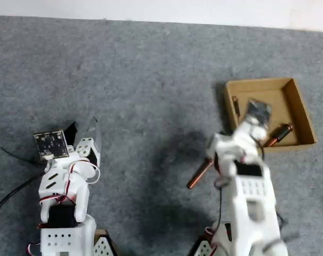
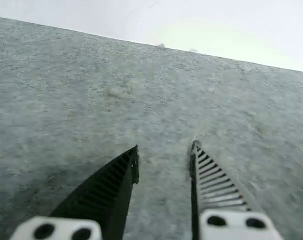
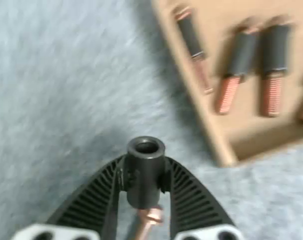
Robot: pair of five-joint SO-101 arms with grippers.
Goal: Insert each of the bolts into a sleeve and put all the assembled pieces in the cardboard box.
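1. Table (image 1: 151, 80): grey, carpet-like surface carrying all items. A loose bolt is seen lying on it.

2. Arms: the left arm (image 1: 63, 186) stands at the near left, well apart from the work. The right arm (image 1: 249, 181) stands at the near right, with its wrist just beside the box's near wall.

3. Cardboard box (image 1: 260, 81): far right of the table, open at the top. The right wrist view shows at least 3 assembled pieces (image 3: 239, 55) lying on its floor, roughly side by side. A 4th at the edge cannot be confirmed.

4. Left hand (image 2: 164, 160): released, jaws apart, nothing between them, low over bare table.

5. Right hand (image 3: 144, 165): clenched on the dark sleeve (image 3: 145, 172), which stands upright between the jaws with its open bore facing the camera. It is outside the box, over the table near the box corner.

6. Bolt (image 1: 200, 174): copper-coloured, loose on the table. It is seen past the held sleeve.

Assessment: the step in hand is judged to be insertion of the bolt into this sleeve.

Recommendations:
- Pick up the loose bolt and insert it into the sleeve before crossing the box wall.
- Aim for bare floor beside the pieces already there.
- Lower well inside before releasing, since a high drop could shake the bolt from the sleeve.
- Use the left arm to pick up the bolt.
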